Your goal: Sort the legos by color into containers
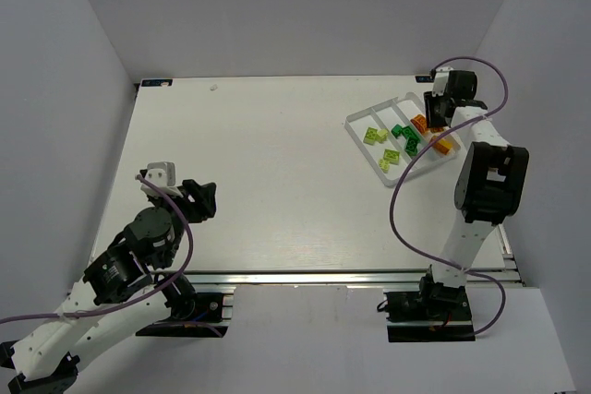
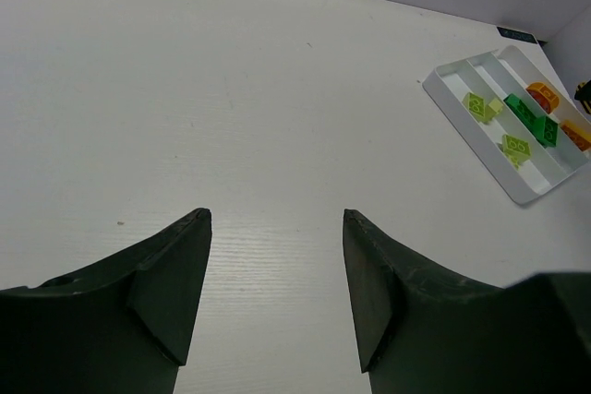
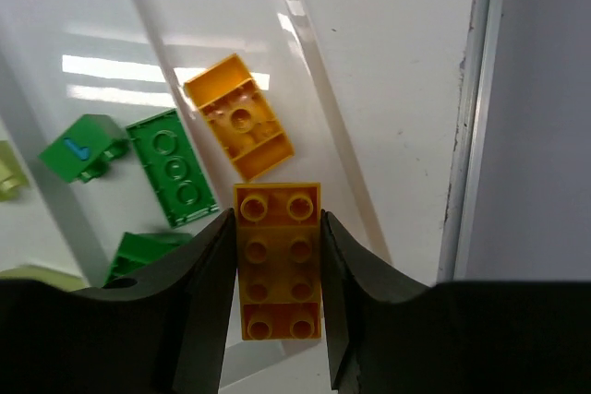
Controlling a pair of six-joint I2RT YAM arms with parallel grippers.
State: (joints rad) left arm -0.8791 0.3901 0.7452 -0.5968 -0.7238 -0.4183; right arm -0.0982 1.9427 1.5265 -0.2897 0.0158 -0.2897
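The white three-compartment tray (image 1: 367, 154) lies at the far right of the table. Lime bricks (image 1: 375, 135) are in its left lane, green bricks (image 1: 404, 133) in the middle one and orange bricks (image 1: 443, 145) in the right one. My right gripper (image 3: 277, 214) hangs over the orange lane, shut on an orange two-by-four brick (image 3: 277, 265), studs toward the camera. Beyond it an upturned orange brick (image 3: 240, 128) lies in the tray, with a green plate (image 3: 174, 168) to its left. My left gripper (image 2: 277, 214) stands open and empty over bare table at the near left, far from the tray (image 2: 473, 141).
The table's right edge rail (image 3: 471, 136) runs close beside the tray, with the grey wall behind it. A tiny white speck (image 1: 213, 87) lies near the far edge. The right arm (image 1: 489, 177) reaches along the right side.
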